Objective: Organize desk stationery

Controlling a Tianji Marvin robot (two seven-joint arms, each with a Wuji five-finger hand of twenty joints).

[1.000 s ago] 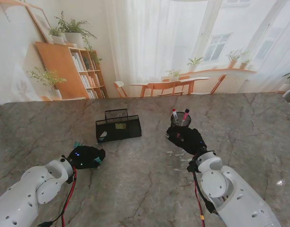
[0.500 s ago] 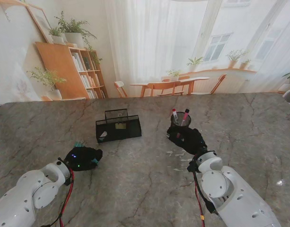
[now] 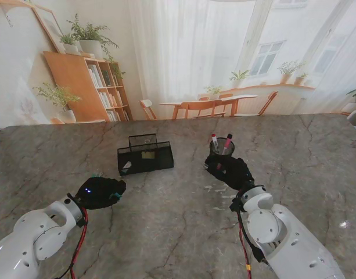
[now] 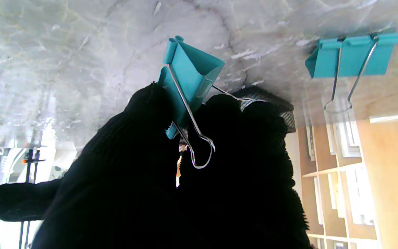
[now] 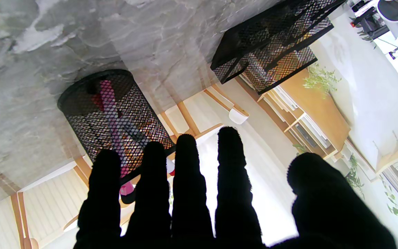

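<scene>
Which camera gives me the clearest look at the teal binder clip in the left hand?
The left wrist view: the teal binder clip sits large between the left hand's fingers, wire handles visible. In the stand view the hand hides almost all of it. The right wrist view does not show it.

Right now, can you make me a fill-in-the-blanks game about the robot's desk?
1. The left hand pinches a ____ binder clip.
2. The pens stand in a round mesh ____.
3. The right hand holds ____.
4. The number of binder clips lying loose on the table is ____.

Missing words: teal; cup; nothing; one
</scene>
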